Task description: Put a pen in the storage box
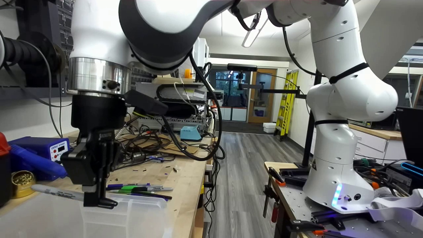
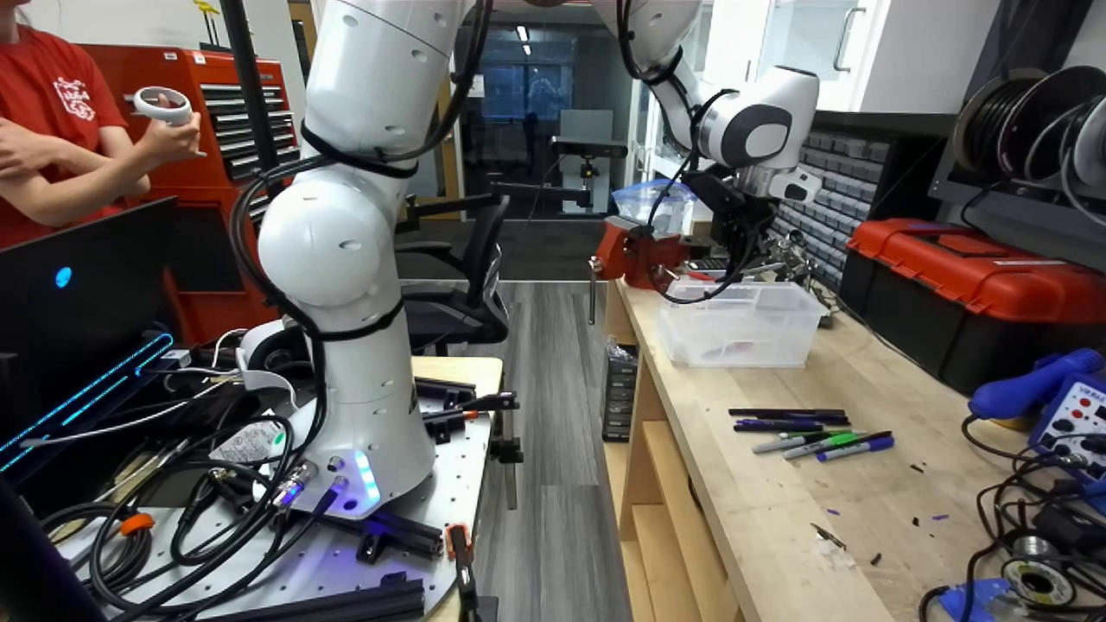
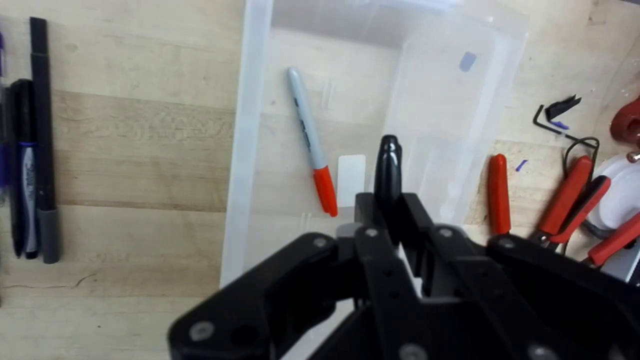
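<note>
The storage box, a wide frosted bin, stands on the workbench in both exterior views (image 1: 145,215) (image 2: 782,333) and fills the middle of the wrist view (image 3: 242,150). My gripper (image 1: 97,198) is over the box and shut on a grey marker (image 1: 59,192), held roughly level; the marker's black cap (image 3: 388,165) points away from the wrist camera's lower edge. The jaws also show in the wrist view (image 3: 390,212). A grey marker with an orange cap (image 3: 310,125) lies inside the box. Several pens (image 2: 816,439) lie on the bench beside the box.
A red vise (image 2: 635,255) is at the bench edge beyond the box. Red-handled pliers (image 3: 500,195) lie beside the box. A black and red toolbox (image 2: 985,294), a blue soldering station (image 1: 43,145) and tangled cables (image 1: 145,142) stand along the wall side.
</note>
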Robot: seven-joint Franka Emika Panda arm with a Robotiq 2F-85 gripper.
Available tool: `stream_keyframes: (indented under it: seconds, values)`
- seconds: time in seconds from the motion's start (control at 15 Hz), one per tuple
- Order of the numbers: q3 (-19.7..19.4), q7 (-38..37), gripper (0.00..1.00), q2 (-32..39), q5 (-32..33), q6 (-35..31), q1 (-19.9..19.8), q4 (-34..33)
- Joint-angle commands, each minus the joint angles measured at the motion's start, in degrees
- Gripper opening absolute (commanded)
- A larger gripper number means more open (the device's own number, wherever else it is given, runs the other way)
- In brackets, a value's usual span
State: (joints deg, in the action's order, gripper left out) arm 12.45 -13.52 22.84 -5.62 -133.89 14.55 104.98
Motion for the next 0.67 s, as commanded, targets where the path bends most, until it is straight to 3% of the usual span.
stream_keyframes:
  seconds: [0.0,0.27,0.33,0.4,0.6]
  values:
    - [-0.27,0.14,0.04,3.16,-0.54,0.81,1.36,-2.50]
    - [-0.61,0.18,0.04,5.18,-0.50,1.52,1.65,-3.22]
    - [-0.84,-0.28,0.39,5.35,-0.32,2.26,1.74,-3.46]
    - [-1.01,-0.19,0.40,5.29,-0.11,1.96,1.74,-3.26]
    - [-1.24,0.13,0.58,4.22,-0.28,1.36,1.34,-2.54]
